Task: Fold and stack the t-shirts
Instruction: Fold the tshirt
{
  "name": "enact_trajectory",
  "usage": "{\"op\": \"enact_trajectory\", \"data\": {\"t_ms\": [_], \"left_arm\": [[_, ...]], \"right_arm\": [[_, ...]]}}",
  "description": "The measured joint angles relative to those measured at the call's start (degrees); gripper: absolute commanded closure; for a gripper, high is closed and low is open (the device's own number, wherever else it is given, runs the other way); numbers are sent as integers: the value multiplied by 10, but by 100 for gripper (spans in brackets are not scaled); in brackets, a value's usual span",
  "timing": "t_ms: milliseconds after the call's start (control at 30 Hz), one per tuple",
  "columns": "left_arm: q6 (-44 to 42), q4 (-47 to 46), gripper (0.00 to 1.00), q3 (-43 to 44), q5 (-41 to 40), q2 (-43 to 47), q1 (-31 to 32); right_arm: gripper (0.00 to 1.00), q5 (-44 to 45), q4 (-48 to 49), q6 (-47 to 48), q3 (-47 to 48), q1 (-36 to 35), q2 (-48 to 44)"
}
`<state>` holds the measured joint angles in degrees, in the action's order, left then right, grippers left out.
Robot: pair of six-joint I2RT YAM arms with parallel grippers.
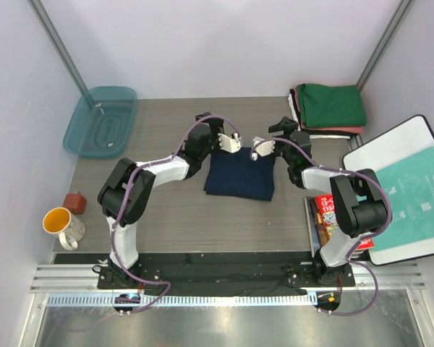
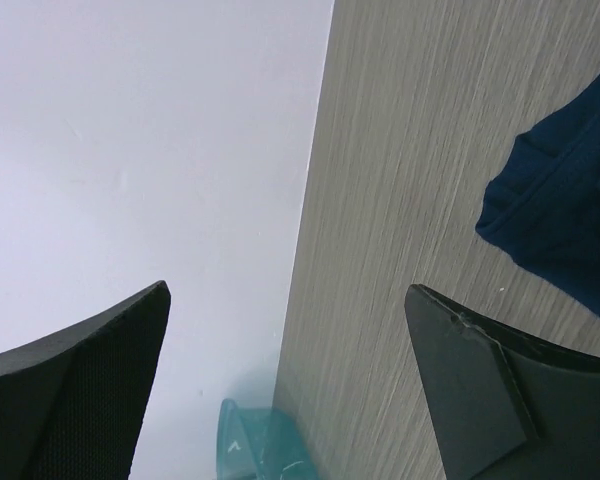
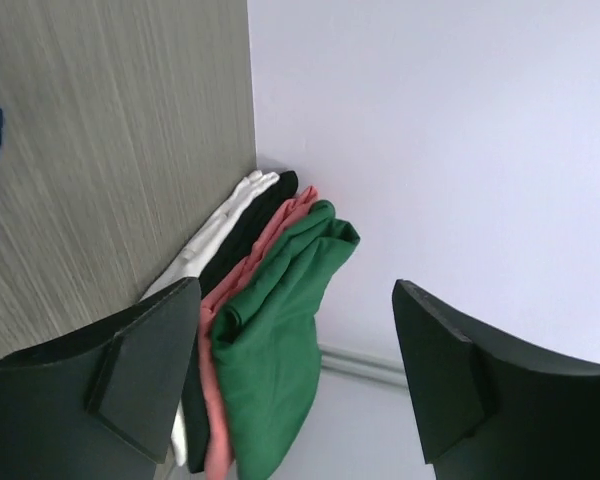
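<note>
Black finger pads [image 2: 80,390] of the left gripper [image 1: 230,142] are seen spread wide, with nothing between them; the right gripper [image 1: 263,149] is likewise parted and empty. Both are held just above the far edge of the navy t-shirt [image 1: 240,173], which is laid folded at mid-table [image 1: 166,217] between the two arms. The fold is judged finished, so a transfer to the stack [image 1: 325,112] at the far right corner is called for next. All layers should be pinched at both far corners, the bundle lifted evenly, and its edges squared on the green shirt [image 1: 331,103] on top. A nearly square shape is shown, its slightly longer axis running left to right; the collar's direction cannot be told. Farther out, a teal tub [image 1: 101,121], a mug [image 1: 64,225] and a red-brown block [image 1: 412,199] are seen.
</note>
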<state>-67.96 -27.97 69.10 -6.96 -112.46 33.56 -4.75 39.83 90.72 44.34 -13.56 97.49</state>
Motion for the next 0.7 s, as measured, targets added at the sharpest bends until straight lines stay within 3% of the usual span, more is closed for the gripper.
{"op": "enact_trajectory", "data": {"t_ms": [100,267,333,400,467,567,700], "left_arm": [[4,28,0,0,9,20,-6],[30,162,1,43,149,50,-33],[51,254,3,125,211,29,-49],[76,352,5,241,274,-11,-66],[89,421,10,337,320,-54,-78],[101,535,25,470,374,-132,-90],[106,674,20,555,432,-222,-94]], "right_arm": [[28,25,-68,-57,42,-5,-13],[33,-23,-376,-249,271,2,-3],[33,-71,-497,-330,386,14,19],[32,-116,-577,-383,442,28,28],[35,-166,-662,-421,463,47,31],[37,-223,-766,-455,465,68,55],[36,-290,-851,-488,464,99,110]]}}
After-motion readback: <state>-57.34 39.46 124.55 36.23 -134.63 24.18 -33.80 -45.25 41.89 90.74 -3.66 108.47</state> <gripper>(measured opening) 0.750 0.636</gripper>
